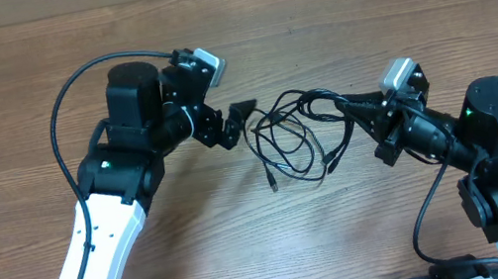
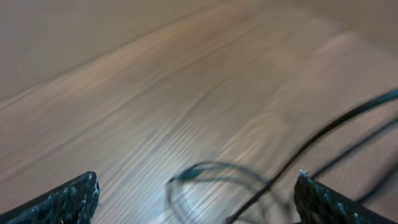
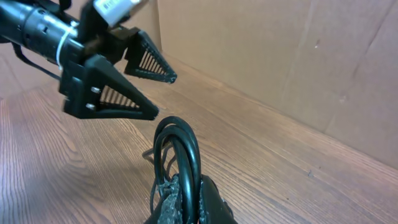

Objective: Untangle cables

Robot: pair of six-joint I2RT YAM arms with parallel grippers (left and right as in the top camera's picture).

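Cables (image 1: 289,138), tangled in the air above worktop (image 1: 247,250): 3 o'clock end pinched in closed right gripper (image 1: 341,103); left gripper (image 1: 242,119), wide open, empty, beside the 9 o'clock edge.

No text, label, brand, number or sign is legible in any of the three views.
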